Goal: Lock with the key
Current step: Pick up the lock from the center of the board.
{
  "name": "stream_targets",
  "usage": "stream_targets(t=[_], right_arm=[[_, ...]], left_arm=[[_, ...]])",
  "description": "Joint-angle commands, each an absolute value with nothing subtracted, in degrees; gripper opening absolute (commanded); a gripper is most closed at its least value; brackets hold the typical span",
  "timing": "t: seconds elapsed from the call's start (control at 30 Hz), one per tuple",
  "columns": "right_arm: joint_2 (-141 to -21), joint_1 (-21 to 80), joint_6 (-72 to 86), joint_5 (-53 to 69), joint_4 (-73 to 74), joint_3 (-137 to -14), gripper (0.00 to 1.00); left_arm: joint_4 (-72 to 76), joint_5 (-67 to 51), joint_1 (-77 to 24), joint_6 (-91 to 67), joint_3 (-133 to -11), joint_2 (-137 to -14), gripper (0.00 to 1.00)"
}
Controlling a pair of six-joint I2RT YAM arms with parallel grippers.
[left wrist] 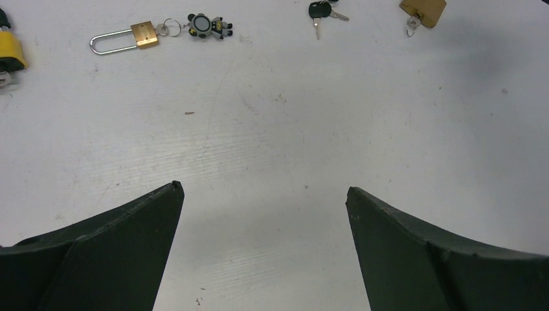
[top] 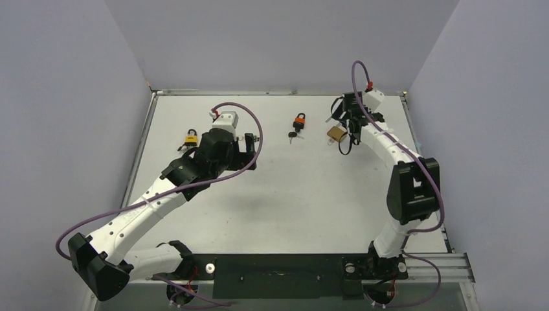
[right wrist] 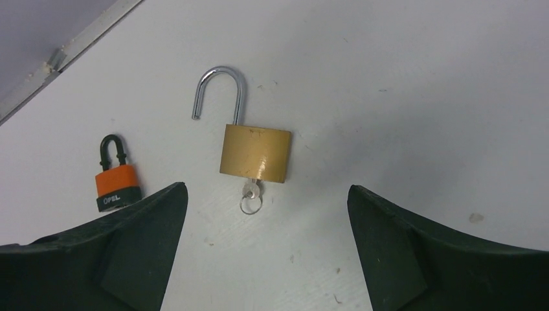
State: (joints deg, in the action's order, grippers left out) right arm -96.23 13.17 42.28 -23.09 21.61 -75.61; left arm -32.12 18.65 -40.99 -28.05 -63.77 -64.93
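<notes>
A brass padlock (right wrist: 256,152) lies flat on the white table with its silver shackle (right wrist: 220,87) swung open. A small silver key (right wrist: 251,192) with a ring sits in its keyhole. My right gripper (right wrist: 267,186) is open and empty, just short of the key, with the lock ahead between the fingers. In the top view the lock (top: 335,133) lies at the back right, beside the right gripper (top: 344,129). My left gripper (left wrist: 264,188) is open and empty over bare table; in the top view it (top: 249,146) is at the back left.
An orange padlock (right wrist: 116,183) lies left of the brass one, with black-headed keys (left wrist: 318,11) near it. A long-shackle brass padlock (left wrist: 129,39) with a toy keychain (left wrist: 208,26) and a yellow padlock (left wrist: 10,52) lie ahead of the left gripper. The table's metal edge (right wrist: 65,55) runs at the back.
</notes>
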Motion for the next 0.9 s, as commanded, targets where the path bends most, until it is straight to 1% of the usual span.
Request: stream_targets(t=[0.0,0.2,0.37,0.87], right_arm=[[-105.08,11.09,43.08,-19.98,24.05,-85.32,0.88],[-114.85,9.96,43.5,-19.82,28.71,-93.75,0.87],[-122.17,9.94,44.47,-19.05,34.23,-101.23,0.85],[-132.28,10.8,43.88,-19.06,39.9,-109.99,0.84]], left_arm=[[-33.3,17.25,-40.34,-28.38,-64.88,-63.43,0.98],[-34.3,16.89,-39.17,-28.43,-64.65,-63.0,0.98],[-34.58,14.17,-37.46,-28.89,-64.8,-63.45,0.99],[-34.38,9.64,-33.92,-29.76,-65.5,-63.4,1.0]])
